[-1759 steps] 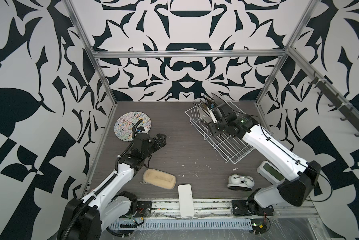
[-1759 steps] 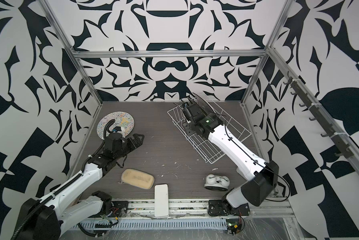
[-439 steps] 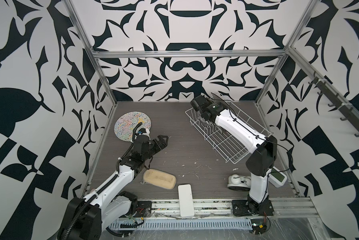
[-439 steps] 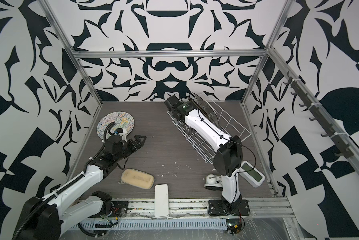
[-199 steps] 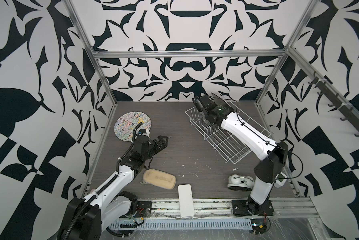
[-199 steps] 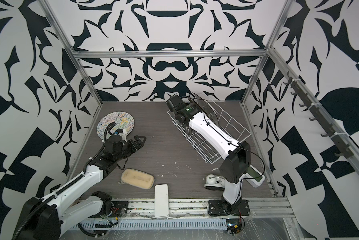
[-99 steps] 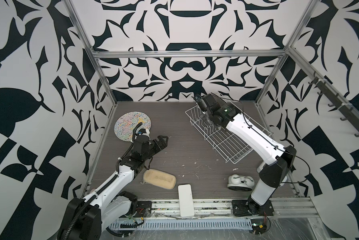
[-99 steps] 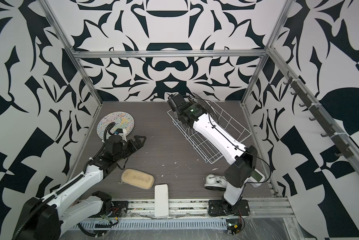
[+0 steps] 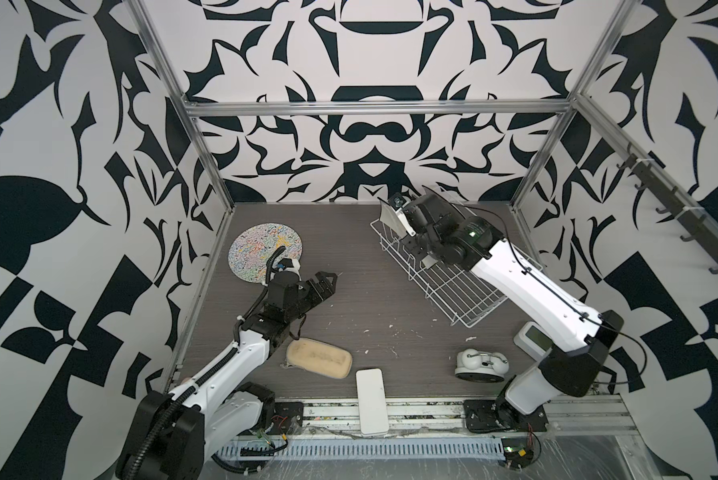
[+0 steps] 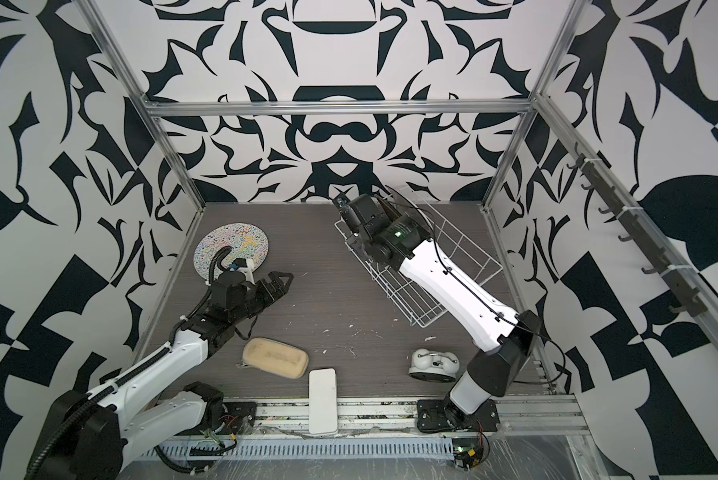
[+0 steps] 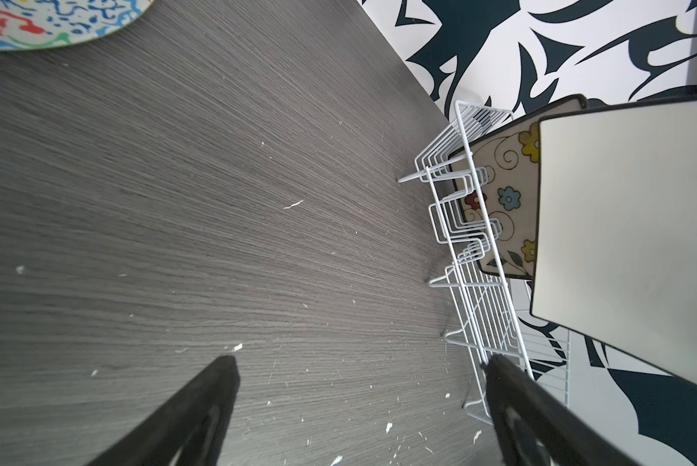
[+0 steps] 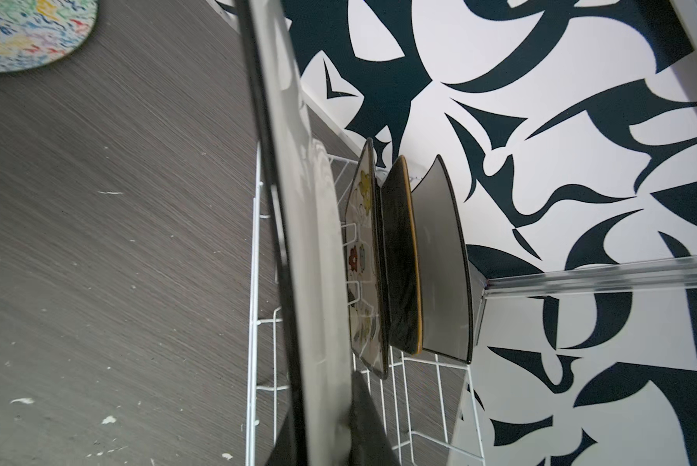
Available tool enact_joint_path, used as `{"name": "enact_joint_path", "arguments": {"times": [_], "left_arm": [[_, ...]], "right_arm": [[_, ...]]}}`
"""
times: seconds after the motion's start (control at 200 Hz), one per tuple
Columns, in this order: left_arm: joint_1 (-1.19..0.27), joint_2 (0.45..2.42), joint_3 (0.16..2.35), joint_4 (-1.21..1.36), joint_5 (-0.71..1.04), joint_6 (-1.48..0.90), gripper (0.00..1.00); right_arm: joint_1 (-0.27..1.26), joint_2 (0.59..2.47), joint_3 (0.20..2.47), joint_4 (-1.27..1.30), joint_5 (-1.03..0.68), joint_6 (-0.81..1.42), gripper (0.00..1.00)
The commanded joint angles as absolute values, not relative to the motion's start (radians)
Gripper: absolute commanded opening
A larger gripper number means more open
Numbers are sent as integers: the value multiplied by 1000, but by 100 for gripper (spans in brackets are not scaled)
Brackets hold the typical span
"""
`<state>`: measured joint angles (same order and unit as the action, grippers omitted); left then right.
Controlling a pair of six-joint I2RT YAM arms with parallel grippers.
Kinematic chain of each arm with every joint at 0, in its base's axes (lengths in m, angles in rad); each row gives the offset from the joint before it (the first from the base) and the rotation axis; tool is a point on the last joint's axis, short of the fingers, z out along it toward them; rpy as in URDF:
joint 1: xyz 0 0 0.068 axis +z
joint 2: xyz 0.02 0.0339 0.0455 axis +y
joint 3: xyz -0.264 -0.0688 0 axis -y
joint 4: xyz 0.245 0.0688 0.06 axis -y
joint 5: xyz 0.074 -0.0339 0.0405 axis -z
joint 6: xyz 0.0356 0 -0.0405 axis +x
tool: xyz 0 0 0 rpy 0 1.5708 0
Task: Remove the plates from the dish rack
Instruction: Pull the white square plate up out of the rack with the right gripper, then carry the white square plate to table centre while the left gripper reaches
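The white wire dish rack [image 9: 461, 291] [image 10: 473, 249] stands at the back right of the table. My right gripper [image 9: 403, 216] [image 12: 322, 435] is shut on a square plate [image 12: 314, 282] [image 11: 621, 242] with a white back and dark rim, held on edge above the rack's far end. Behind it, three plates stand in the rack: a floral one [image 12: 363, 262] [image 11: 504, 201], a dark brown one [image 12: 399, 262] and a dark grey one [image 12: 439, 262]. The round squiggle plate [image 9: 264, 253] [image 10: 232, 249] lies flat at the back left. Just in front of it, my left gripper [image 9: 326, 280] [image 11: 359, 363] hovers open and empty.
A beige sponge [image 9: 319, 357] and a white flat block [image 9: 372, 401] lie near the front edge. A white object on a dark base [image 9: 481, 365] and a small device with a screen [image 9: 534, 337] sit at the front right. Patterned walls enclose the table.
The right arm's elbow has swung out to the right while its gripper keeps the plate over the rack's far end. The left arm has not moved.
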<state>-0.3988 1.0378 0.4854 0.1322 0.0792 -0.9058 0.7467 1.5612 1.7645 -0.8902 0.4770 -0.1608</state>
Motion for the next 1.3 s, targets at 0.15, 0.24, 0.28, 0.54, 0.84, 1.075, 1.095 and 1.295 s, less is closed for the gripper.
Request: {"name": "enact_joint_path", "arguments": {"times": [0.15, 0.24, 0.28, 0.54, 0.84, 1.075, 1.095, 1.295], "left_arm": [[-399, 1031, 471, 169, 92, -919, 99], [-399, 1023, 469, 160, 84, -917, 99], [-399, 1017, 467, 157, 76, -917, 99], [-399, 988, 462, 136, 52, -913, 99], [-398, 977, 455, 155, 33, -934, 99], [-399, 991, 456, 185, 55, -957, 100], [-399, 990, 456, 186, 55, -959, 100], [-399, 975, 447, 192, 57, -968, 100]], "right_arm": [[747, 1361, 1666, -537, 397, -86, 0], [746, 1306, 1590, -440, 353, -68, 0], [746, 1281, 1556, -396, 339, -61, 0], [746, 1171, 1374, -169, 287, -7, 0], [746, 1115, 1193, 59, 259, 87, 0], [744, 1106, 1090, 214, 220, 199, 0], [745, 1106, 1075, 236, 213, 213, 0], [744, 1113, 980, 413, 214, 316, 0]]}}
